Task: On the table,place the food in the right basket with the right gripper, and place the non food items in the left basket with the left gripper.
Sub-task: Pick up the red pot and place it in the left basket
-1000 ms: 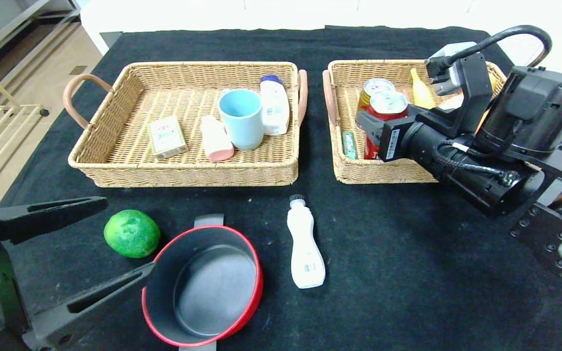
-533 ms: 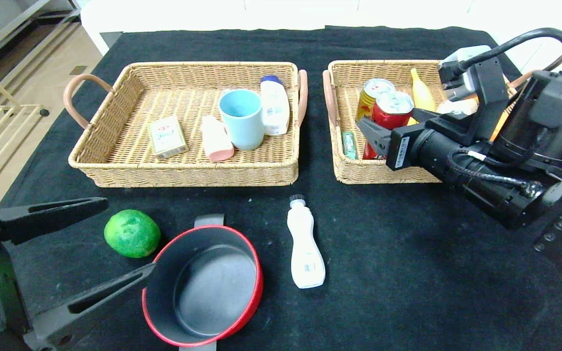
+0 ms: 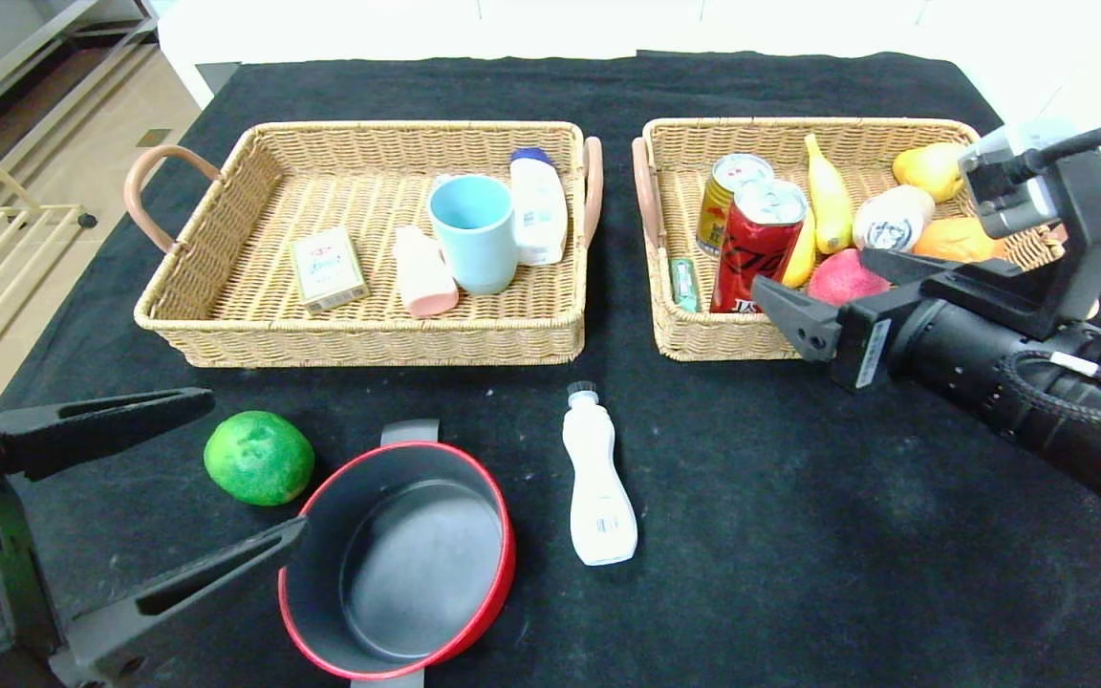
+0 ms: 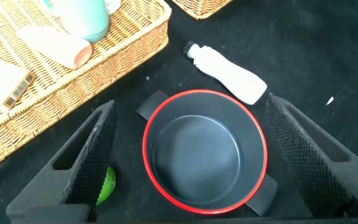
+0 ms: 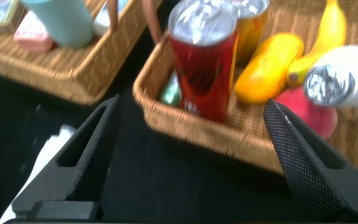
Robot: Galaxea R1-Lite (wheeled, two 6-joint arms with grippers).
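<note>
Having let go of the red drink can (image 3: pixel 757 247) standing in the right wicker basket (image 3: pixel 718 336), the right gripper (image 3: pixel 832 296) backs away wide open and empty, so that food item looks delivered.

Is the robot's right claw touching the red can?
Apart. In the head view the right gripper, open, sits just outside the right basket, though its fingertip overlaps the red can's lower edge in the view.
</note>
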